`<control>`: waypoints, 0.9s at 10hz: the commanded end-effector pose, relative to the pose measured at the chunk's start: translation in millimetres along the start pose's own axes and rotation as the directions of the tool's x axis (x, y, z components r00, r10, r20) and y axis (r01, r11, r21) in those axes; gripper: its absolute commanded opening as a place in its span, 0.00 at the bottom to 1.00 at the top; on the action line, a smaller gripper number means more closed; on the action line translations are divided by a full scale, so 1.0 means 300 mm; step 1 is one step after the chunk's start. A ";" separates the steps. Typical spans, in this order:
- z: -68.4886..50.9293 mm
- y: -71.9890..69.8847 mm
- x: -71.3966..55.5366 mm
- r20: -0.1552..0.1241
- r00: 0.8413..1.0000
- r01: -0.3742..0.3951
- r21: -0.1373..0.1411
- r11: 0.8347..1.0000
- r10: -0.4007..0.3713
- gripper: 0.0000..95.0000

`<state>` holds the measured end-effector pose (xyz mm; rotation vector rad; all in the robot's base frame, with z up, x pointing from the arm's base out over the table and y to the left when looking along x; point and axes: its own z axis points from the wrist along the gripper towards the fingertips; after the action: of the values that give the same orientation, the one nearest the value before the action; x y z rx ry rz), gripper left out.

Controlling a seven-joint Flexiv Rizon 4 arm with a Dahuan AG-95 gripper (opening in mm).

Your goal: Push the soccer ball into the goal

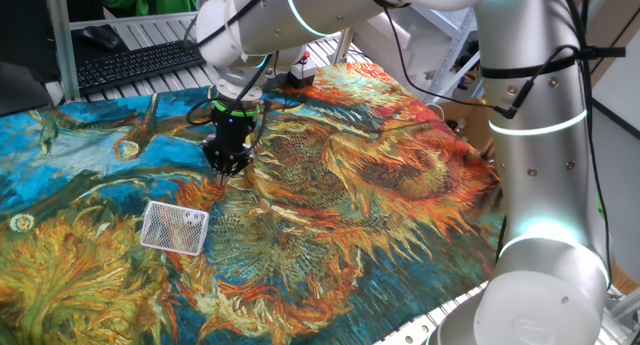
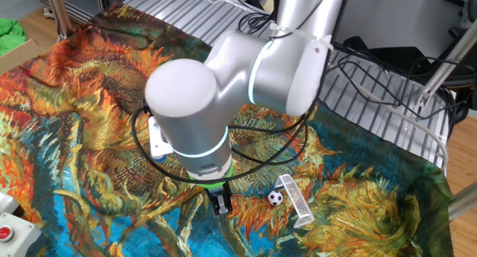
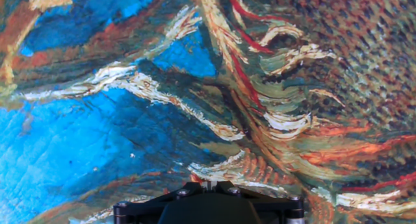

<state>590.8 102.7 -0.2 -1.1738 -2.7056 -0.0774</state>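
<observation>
The soccer ball lies on the sunflower-painting cloth just beside the goal's open face. The gripper, fingers together and empty, points down near the ball, on the side away from the goal.

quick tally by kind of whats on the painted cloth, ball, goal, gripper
soccer ball: 1
goal: 1
gripper: 1, shut, tip down at the cloth
total: 3
The ball shows in both fixed views, just in front of the goal.
</observation>
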 end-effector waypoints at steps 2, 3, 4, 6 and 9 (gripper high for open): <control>0.007 -0.001 -0.003 0.025 0.995 0.096 0.001 0.995 -0.096 0.00; 0.007 -0.001 -0.003 0.031 0.995 0.099 -0.001 0.995 -0.099 0.00; 0.007 -0.001 -0.003 0.032 0.994 0.109 0.002 0.994 -0.109 0.00; 0.007 -0.001 -0.003 0.031 0.994 0.110 -0.017 0.994 -0.109 0.00; -0.019 0.011 0.041 0.024 0.995 0.101 -0.009 0.995 -0.101 0.00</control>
<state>585.7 114.2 1.8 -1.0474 -2.7862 -0.0913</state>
